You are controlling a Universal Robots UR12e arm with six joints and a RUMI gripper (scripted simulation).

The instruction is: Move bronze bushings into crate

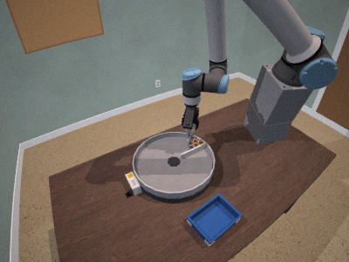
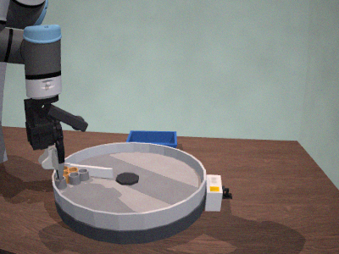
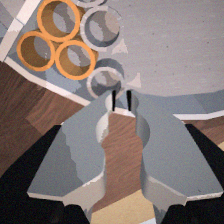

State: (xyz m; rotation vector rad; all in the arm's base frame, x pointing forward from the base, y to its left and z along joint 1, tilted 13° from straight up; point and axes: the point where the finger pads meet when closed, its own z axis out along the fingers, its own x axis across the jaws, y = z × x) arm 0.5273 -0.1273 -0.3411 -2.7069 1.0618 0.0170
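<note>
The grey turntable [image 1: 174, 165] holds a cluster of bushings against its rim beside a white divider bar [image 2: 91, 170]. In the wrist view three bronze bushings [image 3: 59, 19] [image 3: 36, 51] [image 3: 75, 59] stand touching each other, with grey bushings [image 3: 101, 25] [image 3: 105, 82] beside them. My gripper [image 3: 121, 91] is shut to a narrow slit with nothing between the fingers. Its tips hang just over the rim-side edge of the nearest grey bushing. It also shows in the exterior view [image 2: 58, 171], low over the tray's left edge. The blue crate [image 1: 214, 217] stands empty on the table in front of the turntable.
A white box [image 1: 133, 182] is fixed to the turntable's outer rim. A dark hub [image 2: 127, 178] sits at the turntable's centre. The robot's grey pedestal [image 1: 272, 105] stands at the back right of the brown table.
</note>
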